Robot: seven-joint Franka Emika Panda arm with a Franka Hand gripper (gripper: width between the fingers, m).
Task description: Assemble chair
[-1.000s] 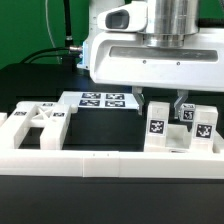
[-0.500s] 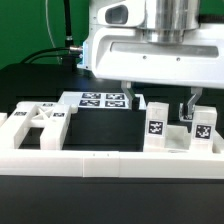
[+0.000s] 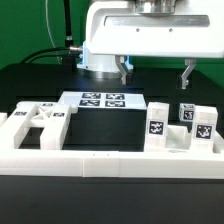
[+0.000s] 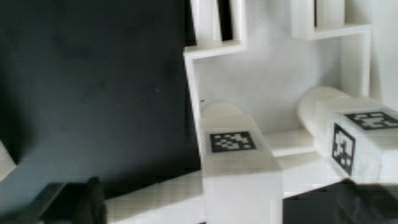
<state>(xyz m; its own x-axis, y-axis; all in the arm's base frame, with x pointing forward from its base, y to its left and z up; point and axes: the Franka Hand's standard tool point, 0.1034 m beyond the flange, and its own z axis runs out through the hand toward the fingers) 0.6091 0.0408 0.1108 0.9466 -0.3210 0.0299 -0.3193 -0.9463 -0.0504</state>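
Note:
Several white chair parts lie along the front of the table. At the exterior view's right stand a square leg [image 3: 157,124] with a tag, a small tagged cube [image 3: 186,112] and another tagged block [image 3: 203,126]. A flat slotted panel [image 3: 36,120] lies at the left. My gripper [image 3: 155,72] hangs open and empty well above the right group, touching nothing. In the wrist view the tagged leg [image 4: 235,150] and a second tagged part [image 4: 356,135] lie below the gripper [image 4: 222,212], with a slotted panel [image 4: 267,40] beyond them.
The marker board [image 3: 101,100] lies flat at the table's middle back. A long plain white border rail [image 3: 100,166] runs along the front edge. Black cables hang at the back left.
The gripper's fingers have spread wider and the gripper has risen from just above the right-hand tagged parts to well above them. The parts have not moved.

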